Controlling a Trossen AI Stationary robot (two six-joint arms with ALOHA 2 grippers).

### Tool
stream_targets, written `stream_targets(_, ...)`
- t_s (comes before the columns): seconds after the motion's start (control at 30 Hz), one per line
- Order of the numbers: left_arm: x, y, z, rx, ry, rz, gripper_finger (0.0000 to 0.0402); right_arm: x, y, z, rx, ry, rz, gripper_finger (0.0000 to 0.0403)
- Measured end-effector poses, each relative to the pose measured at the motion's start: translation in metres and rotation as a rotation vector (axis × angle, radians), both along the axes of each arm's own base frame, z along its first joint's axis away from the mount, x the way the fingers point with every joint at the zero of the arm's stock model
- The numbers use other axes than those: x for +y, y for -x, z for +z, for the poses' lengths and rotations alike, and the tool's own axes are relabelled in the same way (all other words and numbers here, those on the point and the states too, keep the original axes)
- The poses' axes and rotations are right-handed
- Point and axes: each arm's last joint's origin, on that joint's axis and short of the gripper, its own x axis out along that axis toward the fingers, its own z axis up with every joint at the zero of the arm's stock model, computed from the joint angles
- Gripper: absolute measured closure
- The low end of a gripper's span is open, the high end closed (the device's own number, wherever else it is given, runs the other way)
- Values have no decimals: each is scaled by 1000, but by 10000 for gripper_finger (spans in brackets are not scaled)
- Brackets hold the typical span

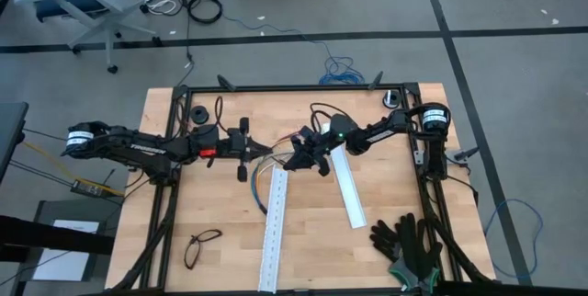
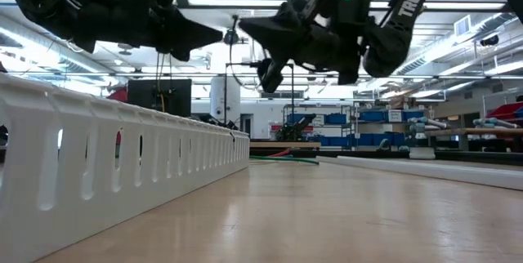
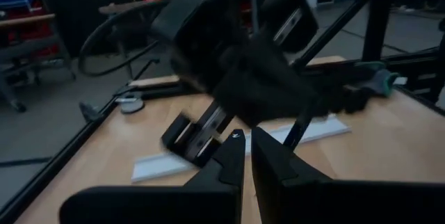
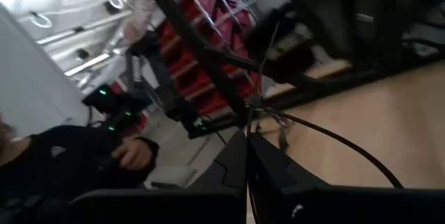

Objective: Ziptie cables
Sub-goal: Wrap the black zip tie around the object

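Observation:
The cables (image 1: 261,173), a loose curve of thin coloured wires, lie on the wooden table (image 1: 211,195) just near of both grippers. In the low view they show as green and red strands (image 2: 286,159) far back on the table. My left gripper (image 1: 275,146) and my right gripper (image 1: 292,143) hang level above the table, tip to tip and almost meeting (image 2: 231,31). The left one (image 3: 247,147) is shut with nothing plain between its fingers. The right one (image 4: 248,140) is shut on a thin black strip (image 4: 256,92). My right gripper pinches a thin black strip by its lower end (image 4: 249,131), right at the fingertips. The strip rises from the tips to a small knot (image 4: 254,103), and a black arc (image 4: 348,144) curves away from there. It is clear of the table.
Two long white rails lie on the table, a perforated one at near centre (image 1: 274,232) and a plain one slanting to the right (image 1: 348,186). Glasses (image 1: 202,245) lie near left and dark gloves (image 1: 408,241) near right. A black frame (image 1: 303,88) edges the far side.

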Motion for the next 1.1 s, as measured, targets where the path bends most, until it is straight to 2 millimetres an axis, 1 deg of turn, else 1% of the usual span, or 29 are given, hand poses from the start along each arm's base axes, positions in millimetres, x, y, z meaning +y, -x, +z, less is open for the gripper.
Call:
stream_targets(0.1, 0, -1, 0, -12, -1, -12, 392, -5, -8, 3, 22, 36, -14, 403)
stream_targets(0.23, 0, -3, -4, 0, 29, -14, 360, -11, -10, 10, -20, 63, -5, 403)
stream_targets(0.4, 1, -8, -12, 25, 36, 8, 306, -26, -7, 9, -15, 73, -21, 403)
stream_targets(0.53, 3, -11, -11, -25, 24, 29, 282, -37, -3, 8, -23, 95, -29, 403)
stream_targets(0.7, 1, -13, -4, -123, -54, -24, 283, -42, -1, 8, -36, 122, 12, 403)
stream_targets(0.8, 5, -13, -2, -143, -72, -33, 291, -42, -1, 8, -39, 129, 25, 403)
stream_targets(0.97, 13, -14, -7, -143, -28, -80, 305, -41, 0, 9, -62, 149, 42, 403)
stream_targets(1.1, 16, -19, -10, -179, 3, -148, 311, -40, 0, 9, -63, 153, 44, 403)
